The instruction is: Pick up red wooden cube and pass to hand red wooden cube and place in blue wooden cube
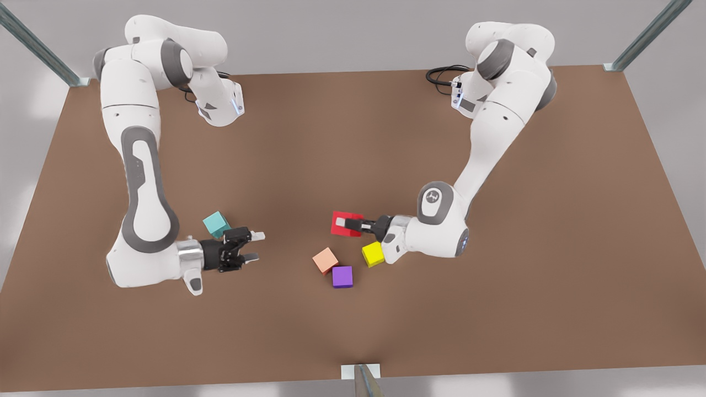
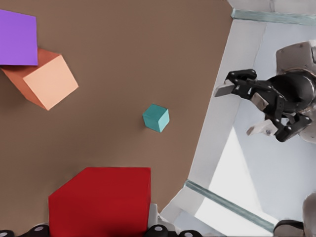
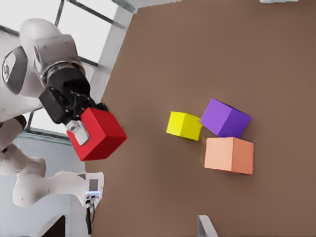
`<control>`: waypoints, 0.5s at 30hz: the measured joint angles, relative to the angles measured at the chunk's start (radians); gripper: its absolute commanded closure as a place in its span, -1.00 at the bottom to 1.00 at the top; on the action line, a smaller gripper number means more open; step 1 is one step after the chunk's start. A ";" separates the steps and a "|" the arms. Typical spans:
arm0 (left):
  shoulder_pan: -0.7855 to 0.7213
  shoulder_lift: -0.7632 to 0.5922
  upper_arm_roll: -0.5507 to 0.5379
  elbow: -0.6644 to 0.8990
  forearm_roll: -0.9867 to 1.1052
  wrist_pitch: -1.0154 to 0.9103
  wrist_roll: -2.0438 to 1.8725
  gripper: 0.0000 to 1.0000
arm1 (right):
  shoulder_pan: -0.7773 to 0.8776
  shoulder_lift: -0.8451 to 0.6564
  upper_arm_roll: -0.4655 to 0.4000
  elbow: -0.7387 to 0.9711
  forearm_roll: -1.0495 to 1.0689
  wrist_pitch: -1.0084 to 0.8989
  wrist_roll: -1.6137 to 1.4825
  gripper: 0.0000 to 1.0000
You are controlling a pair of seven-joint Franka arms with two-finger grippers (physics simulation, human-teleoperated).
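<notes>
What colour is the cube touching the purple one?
Salmon-orange. The salmon-orange cube sits against the purple cube, clearest in the right wrist view.

You have five wooden cubes in total, one of each colour: one red wooden cube [image 1: 346, 223], one blue wooden cube [image 1: 215, 224], one yellow cube [image 1: 373, 254], one salmon-orange cube [image 1: 325, 260] and one purple cube [image 1: 342, 277]. You have two arms, each with one two-finger gripper: the left gripper [image 1: 348, 223] and the right gripper [image 1: 255, 246]. There is one desk [image 1: 342, 138].
</notes>
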 measured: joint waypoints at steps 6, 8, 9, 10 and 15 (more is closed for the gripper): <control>0.003 0.078 -0.058 0.066 -0.170 0.078 0.133 -0.31 | 0.075 -0.058 0.000 -0.131 0.196 0.120 -0.350 -1.00; 0.017 0.088 -0.059 0.073 -0.190 0.107 0.187 -0.25 | 0.071 -0.104 -0.003 -0.247 0.255 0.150 -0.465 -1.00; 0.020 0.091 -0.059 0.078 -0.196 0.120 0.211 -0.25 | 0.070 -0.126 -0.004 -0.301 0.278 0.162 -0.522 -1.00; 0.021 0.093 -0.059 0.080 -0.201 0.133 0.235 -0.25 | 0.071 -0.137 -0.004 -0.330 0.299 0.173 -0.576 -1.00; 0.015 0.103 -0.066 0.083 -0.213 0.187 0.333 -0.25 | 0.099 -0.099 -0.001 -0.334 0.419 0.230 -0.807 -1.00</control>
